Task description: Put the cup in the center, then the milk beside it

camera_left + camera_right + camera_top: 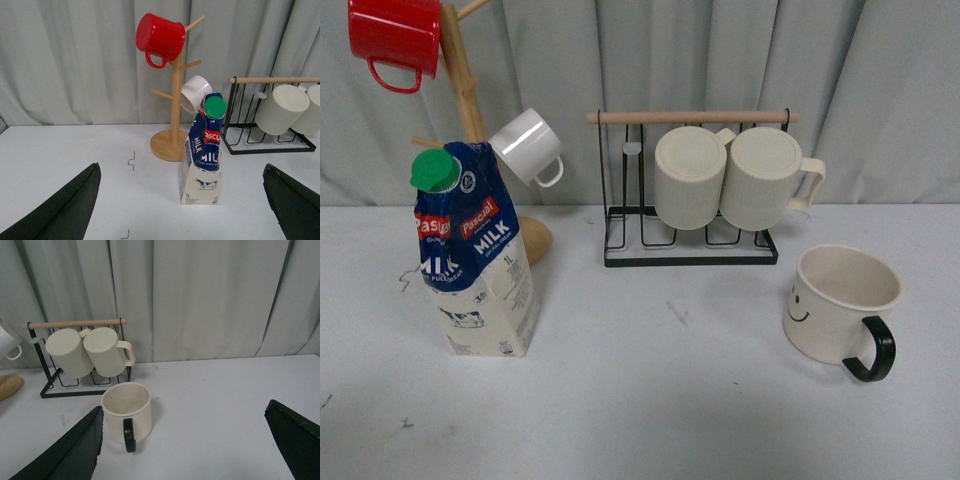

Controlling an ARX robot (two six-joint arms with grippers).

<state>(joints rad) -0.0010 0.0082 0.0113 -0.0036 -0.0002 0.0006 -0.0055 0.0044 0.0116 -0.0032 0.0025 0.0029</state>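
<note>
Wide-spread left fingers [65,210], right fingers [70,450] likewise | pale tabletop [650,410], grey curtain [720,50] behind | I see cream cup [126,412], black handle, upright ahead between right fingers | milk [202,160] upright ahead between left fingers

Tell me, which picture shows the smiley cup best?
The front view. There the smiley cup shows whole, with its drawn face and black handle both in sight. The right wrist view shows the smiley cup too, but only its handle side, so the face is hidden. The left wrist view misses it entirely.
</note>
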